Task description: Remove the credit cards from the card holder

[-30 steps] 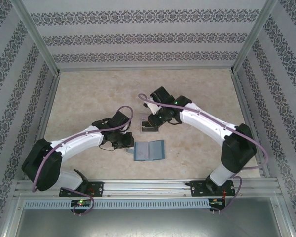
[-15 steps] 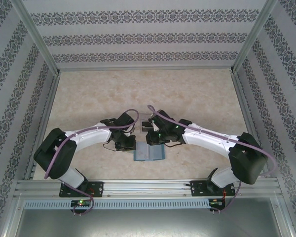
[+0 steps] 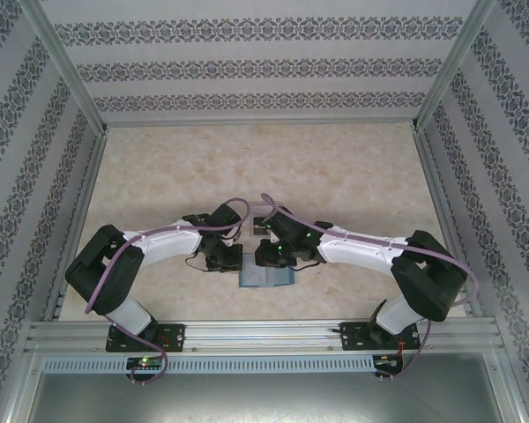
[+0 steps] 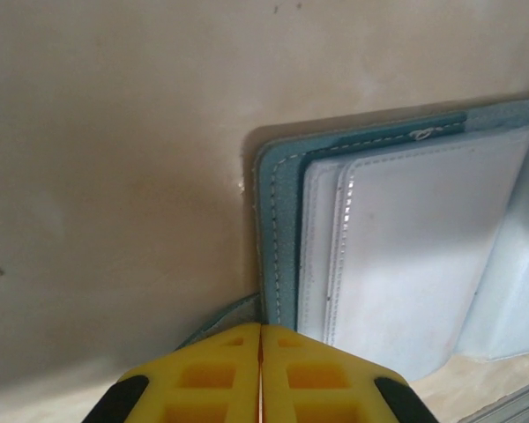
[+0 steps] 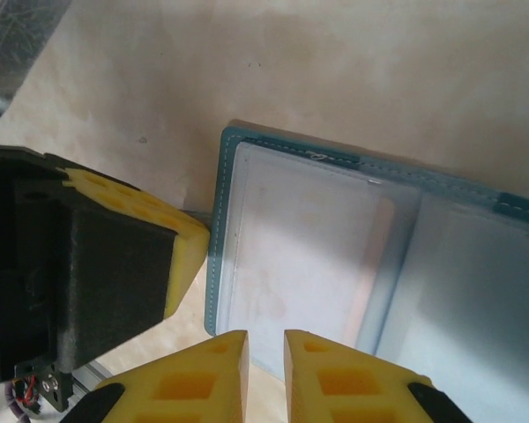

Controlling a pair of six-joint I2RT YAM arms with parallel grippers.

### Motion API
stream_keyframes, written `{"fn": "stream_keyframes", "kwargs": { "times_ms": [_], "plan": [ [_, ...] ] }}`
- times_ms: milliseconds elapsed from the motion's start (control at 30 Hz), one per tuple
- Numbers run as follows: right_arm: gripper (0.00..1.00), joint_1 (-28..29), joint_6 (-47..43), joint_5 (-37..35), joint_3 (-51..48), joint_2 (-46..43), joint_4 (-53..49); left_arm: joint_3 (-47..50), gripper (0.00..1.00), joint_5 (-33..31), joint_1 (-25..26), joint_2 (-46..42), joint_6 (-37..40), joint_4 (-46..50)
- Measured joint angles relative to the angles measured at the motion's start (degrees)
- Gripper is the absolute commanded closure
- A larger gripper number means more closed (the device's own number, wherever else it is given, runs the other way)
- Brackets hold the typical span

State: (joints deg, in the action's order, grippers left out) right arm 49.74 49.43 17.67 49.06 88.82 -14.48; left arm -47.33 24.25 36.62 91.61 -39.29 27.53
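- Over the last second the right gripper (image 5: 264, 357) swung off the clear tray (image 5: 13, 40) and dropped onto the card holder (image 5: 317, 247). It now hung over the holder's near-left panel.
- The left gripper (image 4: 261, 374) closed in too, ending hard against the holder's left edge.
- The holder hadn't moved. It lay open and flat on the surface (image 3: 159, 176), near the front edge between the two arms, pale sleeves facing up.
- Left gripper: fingers pressed together with no gap. The strap tab (image 4: 219, 319) curled out right at the tips. It may have been nipped, but I couldn't confirm that from the wrist view.
- Right gripper: fingers spread by a narrow slot, nothing between them, not yet on a sleeve.
- My read was that the left was set to pin the holder while the right went in for a pull. No extraction had started.
- I couldn't make out the credit cards. The sleeves read as plain pale plastic, so I took them as still inside.
- Nearby, the tray sat just beyond the holder, apart from it, and looked like the likely drop spot.
- In the way:
  - The two grippers were nearly touching at the holder's left edge, so there was little room to work.
  - The sleeve mouth would be thin for fingers open that narrowly.
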Motion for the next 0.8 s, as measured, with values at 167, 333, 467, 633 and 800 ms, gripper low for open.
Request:
{"fn": "stream_keyframes", "kwargs": {
  "times_ms": [167, 333, 467, 633, 800],
  "plan": [
    [0.8, 0.98, 1.09, 0.87, 0.44, 3.15, 1.51, 0.5, 0.9, 0.22, 0.0, 0.0, 0.02, -0.07],
    [0.8, 2.23, 1.81, 0.92, 1.57, 6.29, 2.58, 0.9, 0.91, 0.66, 0.0, 0.0, 0.04, -0.83],
    [0.79, 2.8, 2.4, 0.9, 1.81, 7.5, 2.89, 1.62, 0.9, 1.09, -0.02, -0.26, 0.02, -1.84],
    [0.76, 3.67, 2.97, 0.37, 1.84, 8.11, 2.14, 2.71, 0.91, 1.25, -0.33, -0.98, 0.04, -3.08],
    [0.71, 3.78, 2.93, -1.11, 2.78, 8.28, -0.42, 3.13, 0.91, 1.27, -0.33, -1.25, 0.04, -3.67]
  ]
}}
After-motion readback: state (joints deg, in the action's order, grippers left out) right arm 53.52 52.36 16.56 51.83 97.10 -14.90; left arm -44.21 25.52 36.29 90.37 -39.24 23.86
